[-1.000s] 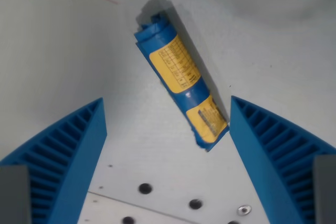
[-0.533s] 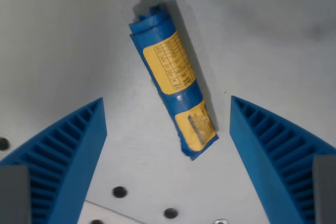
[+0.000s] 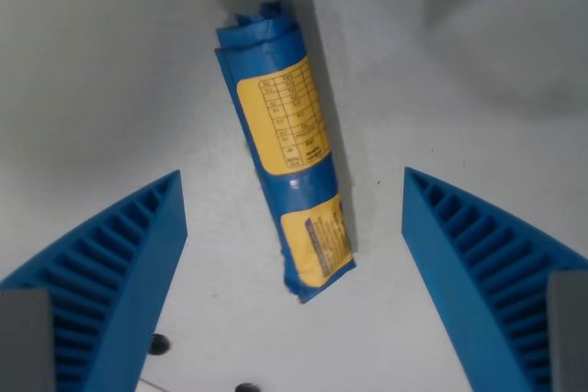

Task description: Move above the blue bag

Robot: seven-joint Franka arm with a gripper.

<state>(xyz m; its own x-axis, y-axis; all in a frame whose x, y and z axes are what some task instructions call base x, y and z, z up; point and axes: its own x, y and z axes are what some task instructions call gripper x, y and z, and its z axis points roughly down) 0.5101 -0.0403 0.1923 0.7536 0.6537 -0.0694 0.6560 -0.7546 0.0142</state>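
On the pale tabletop (image 3: 478,71), filling the whole wrist view, everything is lying flat and still, with a few dark holes (image 3: 158,344) showing near the bottom edge. The blue bag (image 3: 283,149), rolled into a tube with yellow labels, is resting on it near the middle of the view, slanting from upper left down toward lower right. The gripper (image 3: 294,227) is hanging above it, spread wide and holding nothing, its ribbed blue fingers (image 3: 110,273) framing the bag on either side without touching. That placement is looking close to centred, so the hover seems nearly achieved.
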